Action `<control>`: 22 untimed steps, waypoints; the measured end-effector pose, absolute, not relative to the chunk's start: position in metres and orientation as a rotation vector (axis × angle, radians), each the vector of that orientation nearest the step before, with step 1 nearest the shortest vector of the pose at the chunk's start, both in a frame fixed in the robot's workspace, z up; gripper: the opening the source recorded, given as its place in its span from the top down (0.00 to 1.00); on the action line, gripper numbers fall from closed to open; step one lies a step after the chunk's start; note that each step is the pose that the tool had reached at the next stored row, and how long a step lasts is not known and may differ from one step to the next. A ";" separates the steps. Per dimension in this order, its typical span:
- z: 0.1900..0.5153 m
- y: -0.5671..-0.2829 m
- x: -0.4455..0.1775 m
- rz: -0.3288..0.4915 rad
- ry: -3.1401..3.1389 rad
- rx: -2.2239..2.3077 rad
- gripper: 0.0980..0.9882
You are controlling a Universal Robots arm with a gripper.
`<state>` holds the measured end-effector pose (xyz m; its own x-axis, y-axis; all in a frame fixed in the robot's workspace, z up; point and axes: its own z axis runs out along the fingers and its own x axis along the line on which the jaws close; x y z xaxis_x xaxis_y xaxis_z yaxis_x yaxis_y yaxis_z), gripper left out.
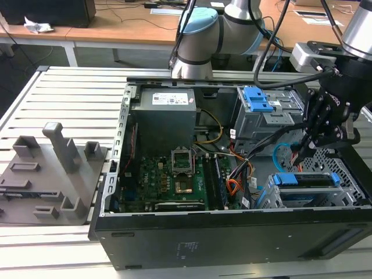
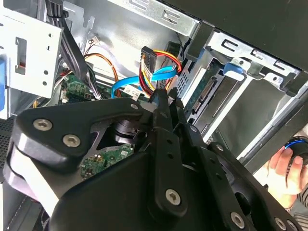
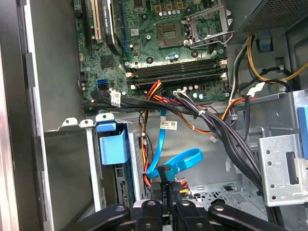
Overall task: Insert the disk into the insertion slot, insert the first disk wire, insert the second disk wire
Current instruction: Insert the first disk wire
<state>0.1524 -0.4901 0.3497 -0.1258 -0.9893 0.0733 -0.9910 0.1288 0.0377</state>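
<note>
- Disk [image 1: 306, 187] already lies in the insertion slot [image 1: 349, 197], framed by its blue carrier. Its long side seems to run from the exterior view's left to right.
- The gripper [image 1: 306, 145] hangs just above it, clenched on the black plug of the blue wire [image 3: 180, 161].
- In the second wrist view, the connector edge [image 2: 208, 94] of the drive faces the fingertips [image 2: 161, 98], near but apart, so the plug looks unseated.
- The multicoloured wire bundle [image 2: 161, 62] hangs loose beside the blue wire.
</note>
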 end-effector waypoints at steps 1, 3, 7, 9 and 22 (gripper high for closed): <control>0.350 -0.490 0.154 0.030 -2.298 2.022 0.91; 0.350 -0.490 0.161 0.029 -2.297 2.021 0.91; 0.350 -0.491 0.164 0.028 -2.296 2.021 0.91; 0.349 -0.499 0.164 0.028 -2.296 2.021 0.91; 0.346 -0.536 0.164 -0.009 -2.312 2.037 0.91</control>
<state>0.1637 -0.5356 0.3461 -0.1250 -0.9913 0.0415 -0.9909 0.1268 0.0446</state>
